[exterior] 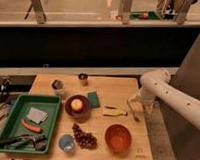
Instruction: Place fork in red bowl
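Observation:
The fork [132,110] is a thin silvery strip lying on the wooden table [108,87] near its right edge. The red bowl [117,138] stands empty at the front right of the table, in front of and slightly left of the fork. My gripper [138,103] hangs from the white arm [163,92] that reaches in from the right. It sits low over the far end of the fork. I cannot tell whether it touches the fork.
A yellow banana [114,112] lies just left of the fork. A maroon dish [78,107] with an orange fruit, a green sponge [94,98], grapes [84,139], a blue cup [66,142], two small metal cups [83,79] and a green tray [22,106] fill the left and middle.

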`<state>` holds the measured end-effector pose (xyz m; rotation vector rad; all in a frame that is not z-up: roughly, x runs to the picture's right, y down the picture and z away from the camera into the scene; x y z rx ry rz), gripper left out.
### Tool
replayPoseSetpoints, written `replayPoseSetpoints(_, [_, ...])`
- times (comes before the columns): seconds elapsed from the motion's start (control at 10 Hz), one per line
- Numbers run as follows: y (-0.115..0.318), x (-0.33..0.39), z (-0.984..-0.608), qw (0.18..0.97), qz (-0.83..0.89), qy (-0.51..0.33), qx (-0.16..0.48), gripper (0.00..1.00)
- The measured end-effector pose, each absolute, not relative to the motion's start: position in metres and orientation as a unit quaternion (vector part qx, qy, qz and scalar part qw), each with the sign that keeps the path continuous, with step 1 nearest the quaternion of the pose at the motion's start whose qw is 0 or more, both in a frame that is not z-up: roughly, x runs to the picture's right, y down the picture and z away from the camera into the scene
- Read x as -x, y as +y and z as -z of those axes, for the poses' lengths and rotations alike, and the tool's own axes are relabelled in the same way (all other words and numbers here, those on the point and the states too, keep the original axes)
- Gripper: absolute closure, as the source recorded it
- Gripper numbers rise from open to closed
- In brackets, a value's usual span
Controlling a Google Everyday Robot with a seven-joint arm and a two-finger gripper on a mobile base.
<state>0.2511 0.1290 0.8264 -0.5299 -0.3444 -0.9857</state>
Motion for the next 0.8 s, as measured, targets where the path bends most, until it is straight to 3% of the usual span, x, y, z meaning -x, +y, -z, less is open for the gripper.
replayPoseSetpoints(0.5, [0.138,-0.243,-0.841,0.816,0.497,-0.175,0.237,0.22])
replayPoseSetpoints(0.8, [0.143,-0.238,-0.854,0.804,0.512,-0.178,0.242,0.49])
